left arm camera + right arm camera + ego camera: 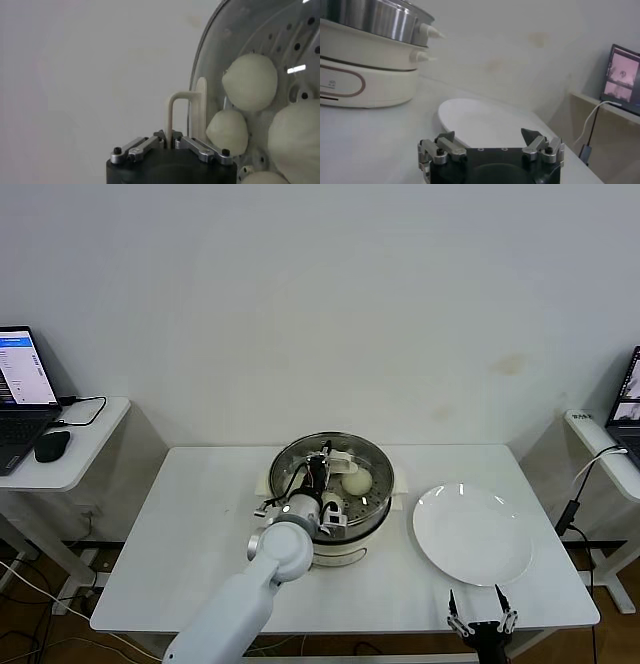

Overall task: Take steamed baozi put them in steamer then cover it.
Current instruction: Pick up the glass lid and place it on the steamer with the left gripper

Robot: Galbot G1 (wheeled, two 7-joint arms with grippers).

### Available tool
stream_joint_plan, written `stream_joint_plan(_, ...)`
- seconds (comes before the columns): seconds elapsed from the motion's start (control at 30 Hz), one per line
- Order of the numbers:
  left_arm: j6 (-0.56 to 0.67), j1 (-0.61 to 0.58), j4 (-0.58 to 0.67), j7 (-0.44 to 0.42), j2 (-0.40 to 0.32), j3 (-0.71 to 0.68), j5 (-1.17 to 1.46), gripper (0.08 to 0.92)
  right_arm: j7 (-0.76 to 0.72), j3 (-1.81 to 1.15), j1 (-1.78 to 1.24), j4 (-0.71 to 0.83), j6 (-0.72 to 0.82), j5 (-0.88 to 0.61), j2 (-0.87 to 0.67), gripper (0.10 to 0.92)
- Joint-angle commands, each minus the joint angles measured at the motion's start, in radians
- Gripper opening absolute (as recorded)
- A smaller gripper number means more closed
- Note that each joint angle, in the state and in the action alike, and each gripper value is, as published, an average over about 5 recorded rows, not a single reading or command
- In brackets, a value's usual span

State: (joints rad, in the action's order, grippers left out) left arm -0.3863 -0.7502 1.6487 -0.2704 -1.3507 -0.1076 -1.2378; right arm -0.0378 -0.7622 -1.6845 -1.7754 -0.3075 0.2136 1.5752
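Holding: your left gripper (172, 142) is clamping the cover (200, 107) by its handle, tilted over the steamer (335, 484).
Risking: it is slipping or crushing baozi (250, 81).
Waiting: right gripper (490, 142) is sitting spread apart near the plate (472, 534).

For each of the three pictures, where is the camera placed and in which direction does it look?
Head view: on the robot's head, looking forward and down at the table; left arm over the steamer, right pincer at the near edge.
Left wrist view: on the left wrist, facing the cover; left pincer grips its handle, baozi behind.
Right wrist view: on the right wrist, facing the plate; right pincer open.
Shared: the steamer appears in all three.
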Motion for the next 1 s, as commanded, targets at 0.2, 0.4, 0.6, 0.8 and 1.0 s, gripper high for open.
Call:
stream_joint_plan(0.2,0.007,-0.026,0.054,-0.002,0.024,0.017,0.007,0.287,-0.002,0.004,0.001,0.004,-0.001,0.006,0.0,0.823)
stream_joint_plan(0.4,0.014,-0.094,0.172,0.013,0.07,0.038,0.051,0.461,-0.002,0.008,0.0,0.005,-0.001,0.009,0.0,0.823)
stream_joint_plan(0.6,0.02,-0.209,0.313,0.065,0.142,0.065,0.272,0.634,-0.002,0.007,-0.003,0.004,-0.001,0.006,-0.006,0.823)
stream_joint_plan(0.8,0.05,-0.381,0.466,0.173,0.215,0.168,0.598,0.791,-0.002,0.006,-0.008,0.001,-0.001,0.001,-0.014,0.823)
stream_joint_plan(1.0,0.334,-0.636,0.527,0.486,0.189,0.419,1.16,0.822,-0.006,0.011,-0.008,0.0,-0.005,0.0,-0.014,0.823)
